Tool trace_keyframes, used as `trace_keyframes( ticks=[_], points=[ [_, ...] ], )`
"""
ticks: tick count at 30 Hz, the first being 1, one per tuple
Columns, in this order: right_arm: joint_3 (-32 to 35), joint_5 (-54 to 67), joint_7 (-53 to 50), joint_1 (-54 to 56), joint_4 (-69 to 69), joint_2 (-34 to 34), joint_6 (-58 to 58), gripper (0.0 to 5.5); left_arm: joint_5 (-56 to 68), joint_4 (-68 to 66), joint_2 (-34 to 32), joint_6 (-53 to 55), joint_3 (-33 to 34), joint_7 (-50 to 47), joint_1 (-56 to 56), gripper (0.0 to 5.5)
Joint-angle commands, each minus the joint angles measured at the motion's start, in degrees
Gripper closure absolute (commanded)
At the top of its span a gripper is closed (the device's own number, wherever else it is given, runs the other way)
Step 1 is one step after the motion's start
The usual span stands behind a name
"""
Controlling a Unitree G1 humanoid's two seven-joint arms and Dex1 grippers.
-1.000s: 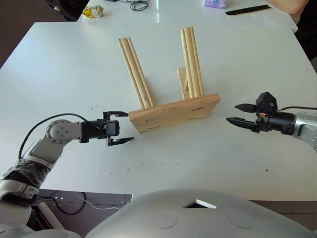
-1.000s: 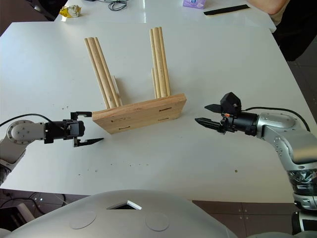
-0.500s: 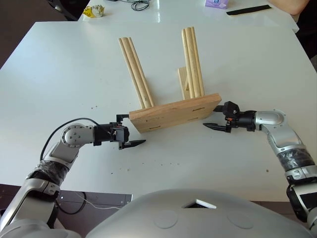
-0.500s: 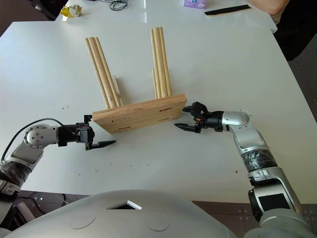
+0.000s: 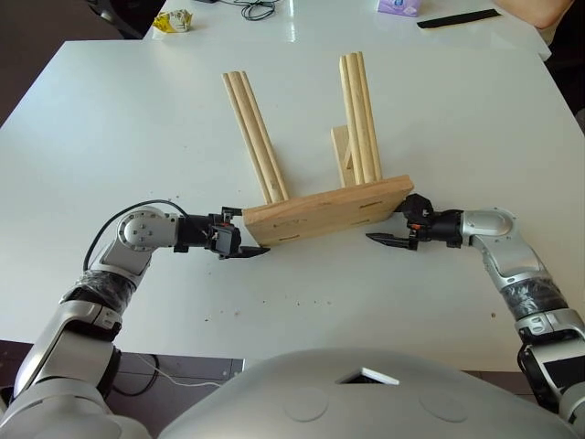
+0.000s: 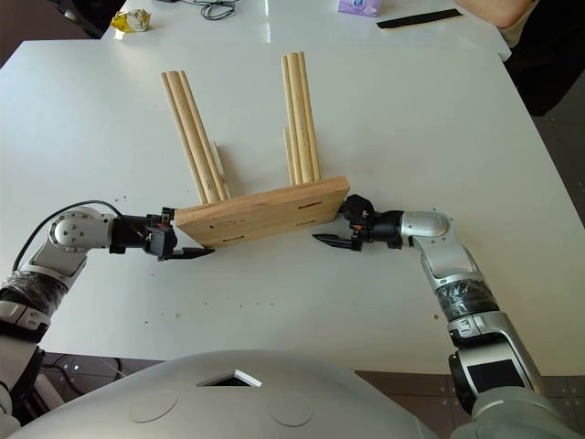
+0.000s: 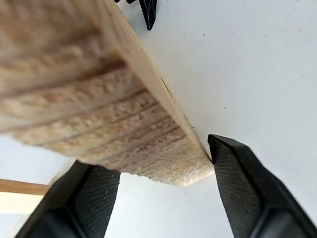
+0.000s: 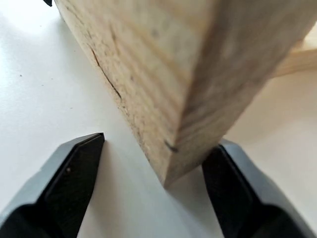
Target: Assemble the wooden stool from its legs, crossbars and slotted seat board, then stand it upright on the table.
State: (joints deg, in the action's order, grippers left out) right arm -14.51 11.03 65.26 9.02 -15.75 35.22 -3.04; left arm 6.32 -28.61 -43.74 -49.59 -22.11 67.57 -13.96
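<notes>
On the table, stool: laid on its side, seat board stood on its long edge, legs pointed away from the robot.
Left gripper: set astride the board's left end, fingers spread to either side of the wood.
Right gripper: set astride the right end, fingers likewise spread.
Handling: judged stiff, solid, fairly heavy; smooth faces may slip.
Hold: best taken across the board's thickness at both ends; slotted joints may be loosened if legs are levered.

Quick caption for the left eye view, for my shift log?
Left gripper and right gripper, both open, straddle opposite ends of the seat board; stool lies sideways.
</notes>
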Motion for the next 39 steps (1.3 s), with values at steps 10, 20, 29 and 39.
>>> trace_keyframes(
  ticks=[10, 20, 29, 39],
  points=[
    [2.0, 3.3, 3.0, -7.1, 17.9, 3.8, 8.3, 3.96, -2.3, 1.5, 1.3, 0.9, -1.1, 0.4, 1.6, 3.74],
    [7.4, 9.6, -3.1, -13.1, 31.4, 2.3, 22.2, 3.97, 6.9, 16.9, -3.1, 19.0, -0.4, 7.1, 2.7, 3.75],
    [23.0, 20.2, -18.0, -20.2, 55.5, 2.5, 57.8, 3.95, 17.7, 35.9, -9.3, 48.0, 6.0, 8.3, 3.1, 3.75],
    [47.4, 66.8, -24.9, -17.1, 58.0, 4.7, 87.2, 3.91, 54.3, 53.2, -23.3, 100.6, 17.3, 8.7, -5.2, 3.75]
  ],
)
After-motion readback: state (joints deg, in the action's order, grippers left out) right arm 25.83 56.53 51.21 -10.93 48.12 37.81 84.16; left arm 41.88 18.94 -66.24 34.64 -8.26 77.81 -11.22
